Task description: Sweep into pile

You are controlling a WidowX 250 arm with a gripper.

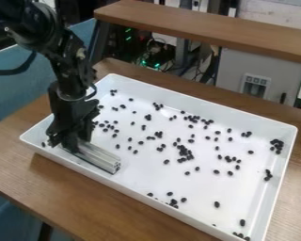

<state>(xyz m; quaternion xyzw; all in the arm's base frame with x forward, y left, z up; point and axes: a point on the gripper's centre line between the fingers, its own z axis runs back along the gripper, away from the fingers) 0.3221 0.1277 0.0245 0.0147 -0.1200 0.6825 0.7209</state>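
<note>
Inside the left corner of a white rectangular tray (pixel 198 104), the black two-finger gripper (pixel 74 141) has its jaws clamped on a grooved, silvery metal bar (pixel 99 156). Small oval black pieces (pixel 216 204) lie scattered and clumped.

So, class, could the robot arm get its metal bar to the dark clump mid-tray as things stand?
Probably yes: the gripper holds the metal bar inside the tray, and only loose dark pieces lie between it and the clump.
</note>
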